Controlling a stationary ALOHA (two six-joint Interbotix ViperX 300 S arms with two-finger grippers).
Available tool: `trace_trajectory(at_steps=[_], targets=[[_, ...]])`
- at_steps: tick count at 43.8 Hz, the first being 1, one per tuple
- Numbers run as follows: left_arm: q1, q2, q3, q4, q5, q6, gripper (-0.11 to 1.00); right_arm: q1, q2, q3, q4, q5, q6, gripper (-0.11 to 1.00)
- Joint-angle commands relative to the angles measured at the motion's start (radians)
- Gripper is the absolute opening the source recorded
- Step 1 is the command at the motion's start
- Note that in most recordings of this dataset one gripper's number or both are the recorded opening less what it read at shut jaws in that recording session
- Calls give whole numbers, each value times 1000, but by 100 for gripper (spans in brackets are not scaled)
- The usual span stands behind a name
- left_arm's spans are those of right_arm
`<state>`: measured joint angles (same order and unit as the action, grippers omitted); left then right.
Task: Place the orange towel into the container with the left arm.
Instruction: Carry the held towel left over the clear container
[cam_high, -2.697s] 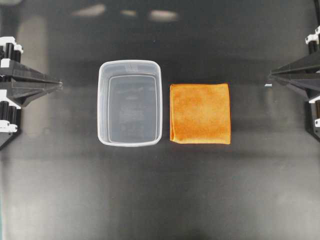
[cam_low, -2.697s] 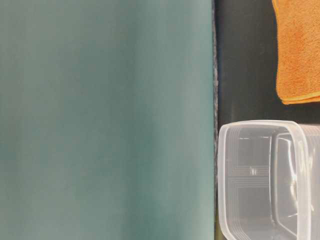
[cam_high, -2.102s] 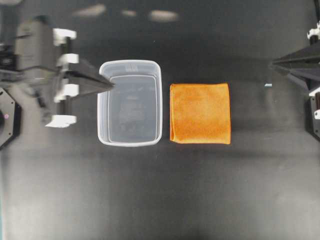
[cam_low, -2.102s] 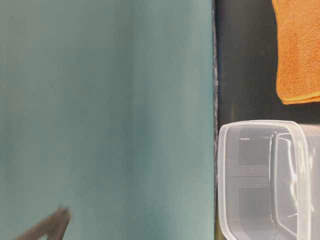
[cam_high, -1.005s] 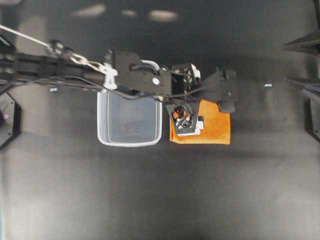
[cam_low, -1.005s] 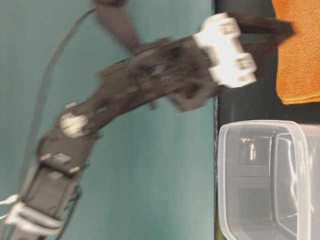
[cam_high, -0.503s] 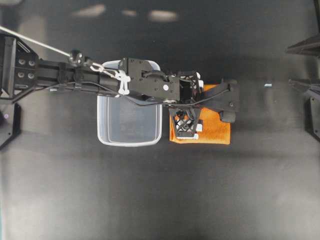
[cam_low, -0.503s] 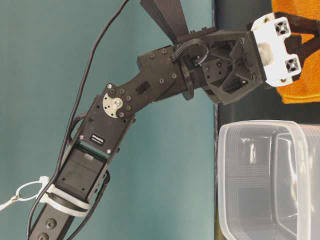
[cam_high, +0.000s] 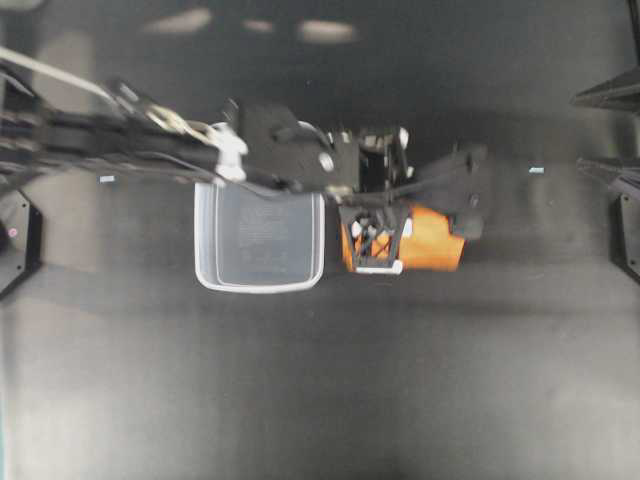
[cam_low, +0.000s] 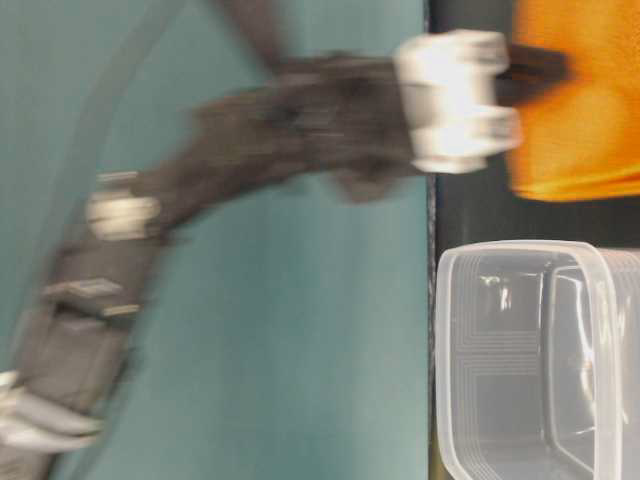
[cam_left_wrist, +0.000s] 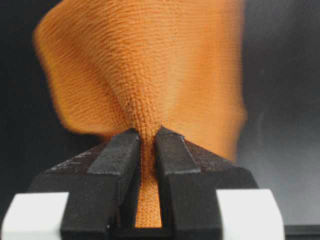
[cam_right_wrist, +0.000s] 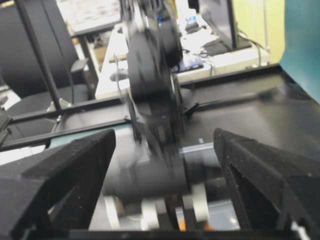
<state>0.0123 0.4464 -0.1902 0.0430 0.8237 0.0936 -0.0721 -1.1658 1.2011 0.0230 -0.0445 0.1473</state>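
Fingers (cam_left_wrist: 120, 165) of the left arm's black lattice-framed gripper (cam_left_wrist: 146, 145) are clenched on a pinched ridge of the fuzzy orange microfibre towel (cam_left_wrist: 145, 75), whose looped weave fans out above the matte pads. In the overhead view the same left gripper (cam_high: 372, 243) sits over the cloth's near-container edge, and the orange towel (cam_high: 432, 243) appears bunched and narrower than its flat square outline half a second ago, its upper part hidden under the wrist. The table-level view shows it raised and rumpled, the arm motion-blurred. The clear translucent plastic container (cam_high: 209, 240), rectangular with rounded corners and a thick rim, stands just beside the towel, unmoved. The right gripper (cam_right_wrist: 165, 175) stands wide apart at the table's edge, holding nothing.
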Motion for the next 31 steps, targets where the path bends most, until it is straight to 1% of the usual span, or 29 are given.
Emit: trace_trajectory(at_steps=[1, 5, 8, 13, 15, 20, 21, 27, 31], targets=[[-9, -130, -29, 2, 87, -3, 6, -3, 5, -8, 3, -6, -3, 77], [-9, -225, -15, 2, 146, -3, 6, -3, 6, -8, 3, -5, -3, 77], [-8, -284, 12, 2, 175, -3, 6, -3, 5, -6, 3, -5, -3, 77], [8, -371, 120, 2, 201, -5, 6, -3, 8, -5, 3, -5, -5, 77], [17, -408, 189, 2, 199, -8, 6, -3, 9, -5, 3, -6, -5, 77], [34, -479, 337, 2, 152, -18, 6, -8, 11, -3, 3, -8, -2, 77], [37, -497, 377, 2, 126, -15, 6, -9, 9, -3, 3, -8, 0, 77], [49, -555, 534, 2, 12, 0, 6, -9, 11, -3, 3, -6, 2, 77], [64, -569, 629, 2, -48, 0, 6, -9, 14, 0, 3, -11, 3, 77]])
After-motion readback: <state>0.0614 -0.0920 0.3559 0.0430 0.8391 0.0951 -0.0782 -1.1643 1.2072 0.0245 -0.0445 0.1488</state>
